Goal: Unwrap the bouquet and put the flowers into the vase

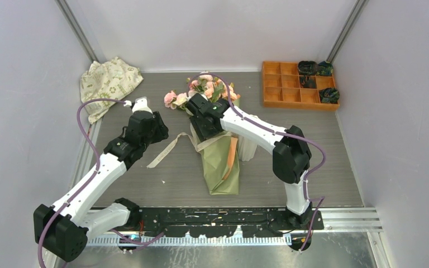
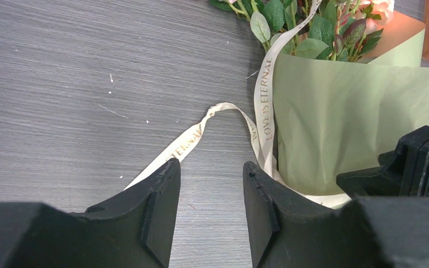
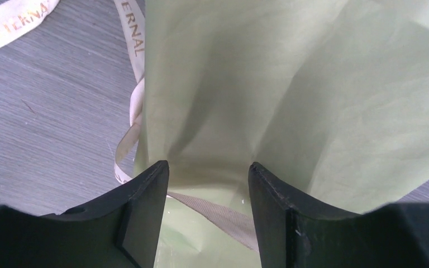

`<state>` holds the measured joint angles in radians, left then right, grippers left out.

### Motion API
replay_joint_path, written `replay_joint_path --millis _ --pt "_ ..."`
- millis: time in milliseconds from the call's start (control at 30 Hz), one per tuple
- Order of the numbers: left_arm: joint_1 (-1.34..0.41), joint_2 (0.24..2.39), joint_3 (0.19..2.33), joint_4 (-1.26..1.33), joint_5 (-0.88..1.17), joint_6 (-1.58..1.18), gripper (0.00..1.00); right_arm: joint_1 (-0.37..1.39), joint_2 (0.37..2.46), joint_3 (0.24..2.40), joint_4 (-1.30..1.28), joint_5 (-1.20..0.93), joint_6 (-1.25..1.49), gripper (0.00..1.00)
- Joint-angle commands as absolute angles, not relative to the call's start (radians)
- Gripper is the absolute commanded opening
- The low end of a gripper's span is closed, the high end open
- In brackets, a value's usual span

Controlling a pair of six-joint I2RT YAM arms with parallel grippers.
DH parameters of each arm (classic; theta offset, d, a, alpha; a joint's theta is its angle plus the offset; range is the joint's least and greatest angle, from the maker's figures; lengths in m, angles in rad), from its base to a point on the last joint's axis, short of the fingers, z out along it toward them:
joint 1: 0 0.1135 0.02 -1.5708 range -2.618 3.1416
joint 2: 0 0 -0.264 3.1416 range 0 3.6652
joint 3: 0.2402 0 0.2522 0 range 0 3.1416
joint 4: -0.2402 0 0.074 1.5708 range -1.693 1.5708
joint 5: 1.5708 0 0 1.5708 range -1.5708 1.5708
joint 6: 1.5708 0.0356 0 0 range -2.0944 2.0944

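on the table (image 1: 145,184), olive-wrapped pink bouquet (image 1: 220,167)

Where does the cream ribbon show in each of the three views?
Top: ribbon left of the paper.
Left wrist: ribbon at centre, along the paper's left edge.
Right wrist: ribbon top left, beside the paper.
Shared landmark: the green paper.

A cream patterned cloth (image 1: 109,84) lies crumpled at the far-left corner of the grey wood-grain counter (image 1: 162,178). An orange compartment tray (image 1: 282,103) sits at the far-right corner. Dark crumpled items (image 1: 329,95) occupy several of its right-hand compartments.
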<state>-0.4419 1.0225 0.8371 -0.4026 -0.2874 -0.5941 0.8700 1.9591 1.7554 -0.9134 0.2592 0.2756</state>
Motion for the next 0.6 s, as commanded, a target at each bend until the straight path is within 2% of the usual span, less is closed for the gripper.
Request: replay_joint_path --millis 0,267,567 --pt "-0.436 1.006 0.841 -0.394 -0.294 -0.589 0.46 0.875 1.902 1.716 -0.913 0.183 0.281 0.6" --pt "-0.436 1.006 0.841 -0.393 -0.28 -0.597 0.46 0.885 1.81 1.603 -0.895 0.141 0.297 0.59" --pt "-0.437 0.981 0.834 -0.407 -0.284 -0.603 0.46 0.912 1.755 1.568 -0.914 0.074 0.296 0.6"
